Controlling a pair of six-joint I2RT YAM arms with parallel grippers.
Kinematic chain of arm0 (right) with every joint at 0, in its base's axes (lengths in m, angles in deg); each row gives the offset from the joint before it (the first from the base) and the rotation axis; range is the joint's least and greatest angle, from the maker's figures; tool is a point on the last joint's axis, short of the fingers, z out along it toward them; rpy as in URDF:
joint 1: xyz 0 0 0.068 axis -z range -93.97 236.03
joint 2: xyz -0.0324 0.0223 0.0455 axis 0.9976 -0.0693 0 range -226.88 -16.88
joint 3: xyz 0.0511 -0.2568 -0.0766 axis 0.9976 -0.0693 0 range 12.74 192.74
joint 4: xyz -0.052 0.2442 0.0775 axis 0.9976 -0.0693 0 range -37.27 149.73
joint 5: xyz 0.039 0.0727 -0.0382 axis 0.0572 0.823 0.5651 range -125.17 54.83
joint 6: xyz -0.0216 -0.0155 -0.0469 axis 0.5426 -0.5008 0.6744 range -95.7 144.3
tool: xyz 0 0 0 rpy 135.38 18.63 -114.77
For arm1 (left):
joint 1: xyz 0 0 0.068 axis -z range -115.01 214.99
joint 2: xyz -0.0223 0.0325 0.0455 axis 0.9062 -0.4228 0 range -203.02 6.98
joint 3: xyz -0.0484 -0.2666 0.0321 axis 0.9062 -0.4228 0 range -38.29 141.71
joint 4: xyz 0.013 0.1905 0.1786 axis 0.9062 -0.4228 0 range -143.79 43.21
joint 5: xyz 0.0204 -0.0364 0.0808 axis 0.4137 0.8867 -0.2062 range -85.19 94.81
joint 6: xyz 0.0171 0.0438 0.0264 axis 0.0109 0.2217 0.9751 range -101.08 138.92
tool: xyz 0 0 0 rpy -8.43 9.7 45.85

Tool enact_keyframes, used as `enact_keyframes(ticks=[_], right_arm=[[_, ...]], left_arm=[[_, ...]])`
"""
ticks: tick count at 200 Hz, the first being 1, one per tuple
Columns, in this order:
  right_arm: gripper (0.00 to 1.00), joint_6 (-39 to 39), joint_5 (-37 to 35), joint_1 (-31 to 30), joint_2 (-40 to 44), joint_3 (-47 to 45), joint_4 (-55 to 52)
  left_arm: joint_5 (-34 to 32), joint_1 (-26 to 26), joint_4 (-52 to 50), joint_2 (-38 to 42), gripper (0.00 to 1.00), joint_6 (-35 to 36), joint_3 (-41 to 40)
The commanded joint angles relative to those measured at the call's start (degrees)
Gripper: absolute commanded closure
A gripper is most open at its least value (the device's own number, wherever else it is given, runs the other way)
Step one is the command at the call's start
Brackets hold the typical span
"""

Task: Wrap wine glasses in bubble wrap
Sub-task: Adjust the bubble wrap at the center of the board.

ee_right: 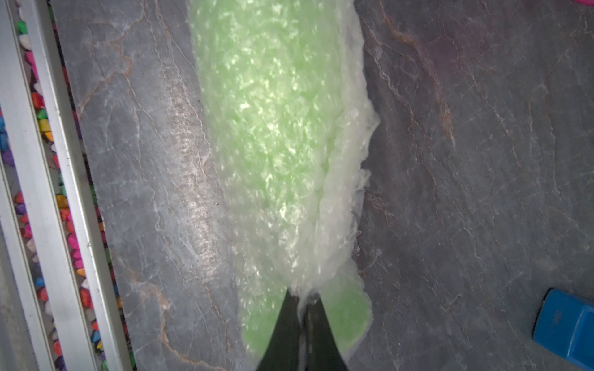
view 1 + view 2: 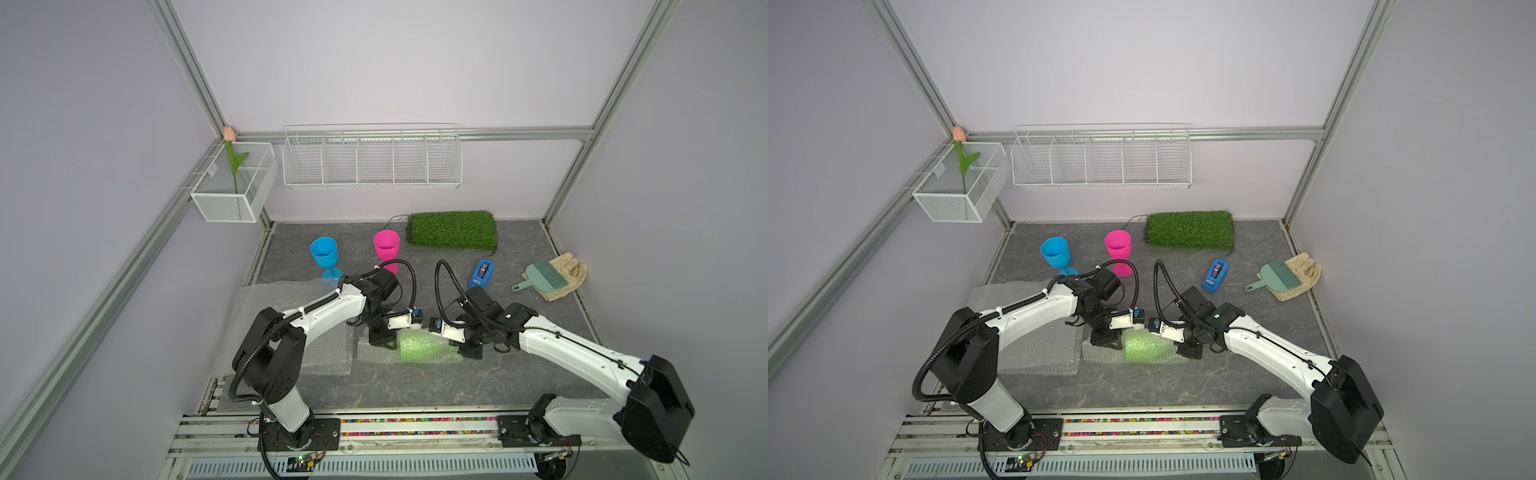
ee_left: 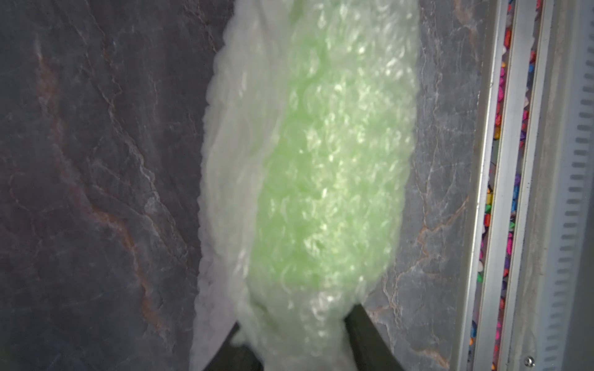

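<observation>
Both top views: green goblet [image 2: 420,347] lies sideways on the table [image 2: 415,392], rolled in bubble wrap [image 2: 365,355], between left gripper [image 2: 382,343] and right gripper [image 2: 468,351]. Left wrist: jaws part open around the wrap's end. Right wrist: jaws pinched tight on a fold of wrap.

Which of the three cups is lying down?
The lime green goblet, lying on its side inside bubble wrap. The blue goblet and pink goblet stand upright, unwrapped.

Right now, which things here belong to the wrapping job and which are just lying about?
Job: lime-green goblet rolled in bubble wrap; blue goblet; pink goblet; spare bubble wrap sheets; possibly the tape dispenser.
Lying about: grass mat; brush and dustpan; beige glove; artificial tulip; mesh basket; wire rack.
</observation>
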Motion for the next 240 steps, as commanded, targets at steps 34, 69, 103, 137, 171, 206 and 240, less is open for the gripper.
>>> enact_keyframes(ticks=[34, 69, 103, 137, 171, 206, 240], right_arm=[[0.93, 0.4, -0.24, 0.77, -0.15, 1.16, -1.18], [0.93, 0.38, -0.06, 0.79, -0.07, 1.17, -1.32], [0.93, 0.42, -0.09, 0.77, -0.16, 1.15, -1.35], [0.93, 0.71, 0.16, 0.76, -0.07, 1.13, -1.65], [0.84, 0.56, -0.2, 0.75, 0.56, 1.1, -1.69], [0.47, -0.39, 1.52, 0.83, 5.82, 0.7, 0.47], [0.4, -3.97, 4.97, 2.22, 12.71, 0.03, 4.19]], left_arm=[[-2.69, 0.75, 0.68, 3.73, 0.64, 0.78, -1.65], [-2.79, 1.0, 0.34, 3.62, 0.59, 0.65, -1.18], [-3.01, 1.21, -1.17, 2.6, 0.91, 1.11, -0.2], [-4.27, 1.61, -1.7, 2.11, 1.0, 1.22, -0.22], [-5.73, 1.72, -0.95, 2.56, 1.0, 1.14, -0.67], [-5.71, 1.89, -0.77, 2.9, 1.0, 0.86, -0.59], [-5.73, 2.6, -0.57, 2.63, 1.0, 0.75, -0.78]])
